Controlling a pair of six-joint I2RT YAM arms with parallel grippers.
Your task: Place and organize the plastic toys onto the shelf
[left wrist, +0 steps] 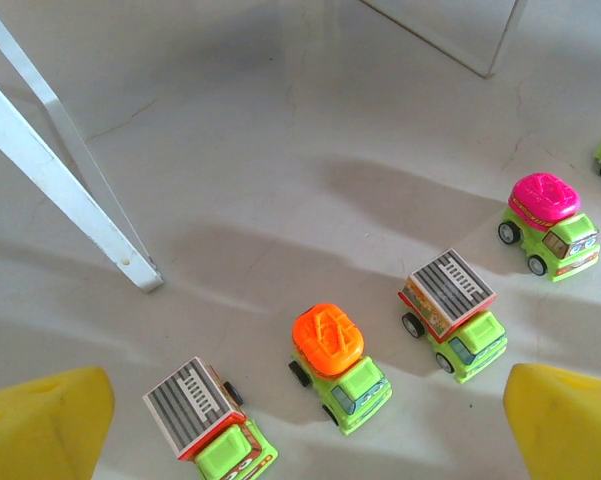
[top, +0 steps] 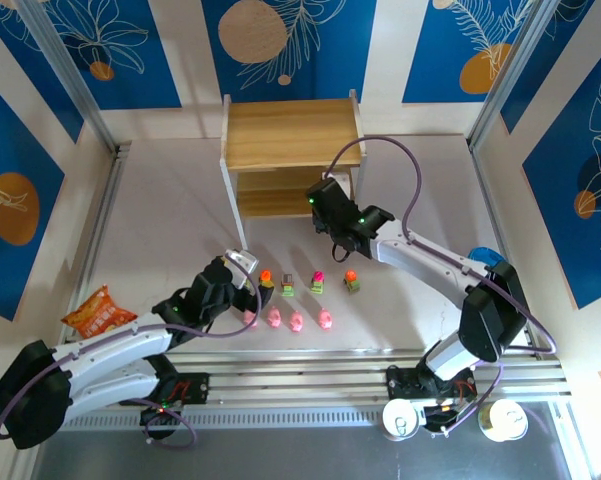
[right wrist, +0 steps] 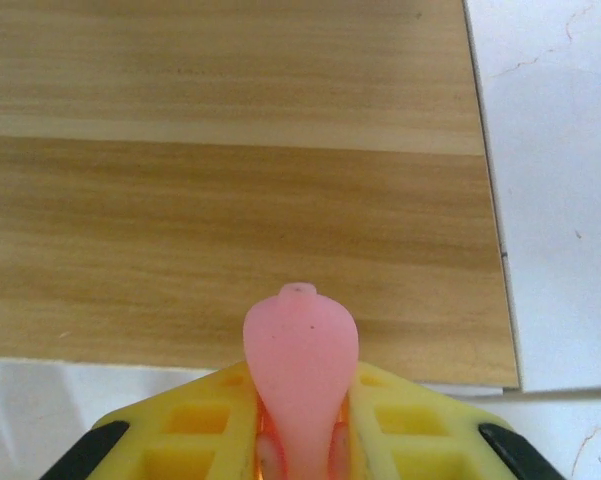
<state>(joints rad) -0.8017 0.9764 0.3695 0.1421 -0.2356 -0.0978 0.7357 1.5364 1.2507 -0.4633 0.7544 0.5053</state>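
Gripped in the right hand (right wrist: 300, 400), between its yellow fingers (right wrist: 180, 430), a pink rounded plastic pig (right wrist: 300, 350), pinched low down with the smooth domed end poking forward over the front of the small two-tier light wooden shelf (right wrist: 230, 230). Sat, in the top view, at the mouth of the lower tier, close to the right white side support (top: 356, 105); could not tell whether the pig touched the board or hung above it. Judged the main danger there: with so slick and rounded a body held only at its base, could have squirted out of the grip, or, let go too near the front edge, tipped and dropped back to the grey tabletop (top: 180, 220). Could also have clipped that support and shoved the light shelf. Showed no toy on the parts of either board in view, though part of the lower tier lay hidden behind the hand. Spread wide and holding nothing, the left hand (top: 242, 262), with its yellow fingers (left wrist: 45, 420) at the lower corners of the wrist view, over a row of five little green-yellow plastic trucks (left wrist: 338, 365) topped grey, orange or pink. Judged a second risk here: being wheeled and close-set, could have rolled or knocked a neighbour at a careless closing. Lay loose just nearer the arm bases, four more pink pigs (top: 297, 321), one of them beside the left hand. Rested well to the left, an orange snack bag (top: 98, 312).
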